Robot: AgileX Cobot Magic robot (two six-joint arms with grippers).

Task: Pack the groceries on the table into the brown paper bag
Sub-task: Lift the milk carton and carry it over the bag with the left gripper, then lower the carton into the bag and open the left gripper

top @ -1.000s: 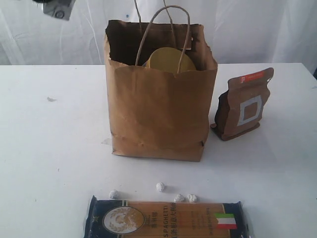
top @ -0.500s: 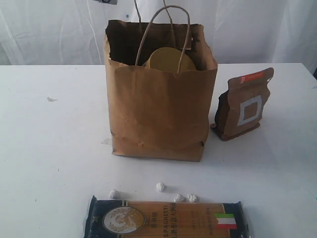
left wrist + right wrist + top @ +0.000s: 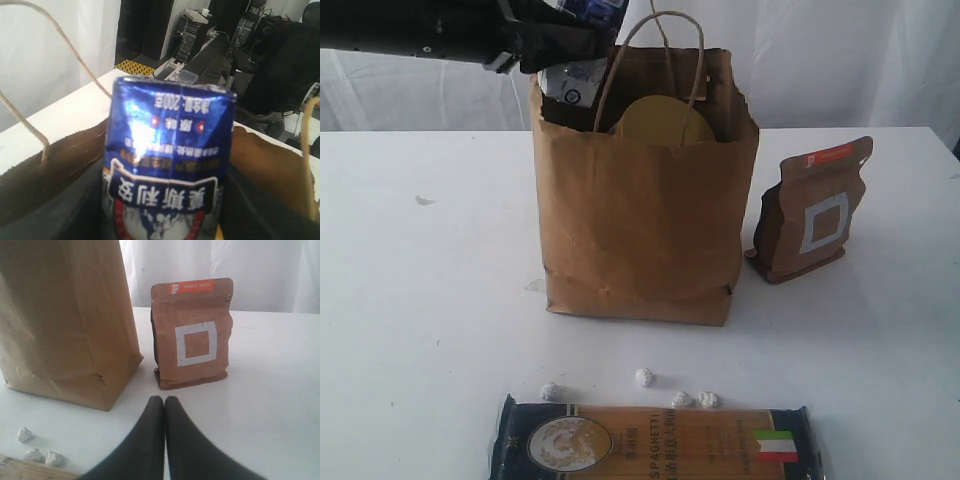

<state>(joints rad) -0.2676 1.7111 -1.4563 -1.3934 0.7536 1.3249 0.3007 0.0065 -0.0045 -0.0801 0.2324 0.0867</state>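
From the exterior camera I see the left gripper reaching in from the upper left. It is clamped on the small blue-white carton, which hangs over the back left corner of the brown paper bag with its lower end dipping behind the rim. A tan lid shows inside the bag. The left wrist camera adds what that angle hides: the carton's blue foil face with its print upside down, dark fingers pressed to either side, and the open mouth of the bag beneath. The right gripper is out of the exterior shot, and only its own camera shows it. It sits low over the table with its two black fingers pressed flat together and nothing between them, pointing at the brown pouch. The pouch stands upright just beside the bag's right side. Near the front edge lies the blue spaghetti packet, with four foil balls scattered between it and the bag. The tabletop is plain white with a small grey mark at the left. A white curtain hangs behind it. Past the table's edge the left wrist camera catches dark office chairs and a yellow mat.
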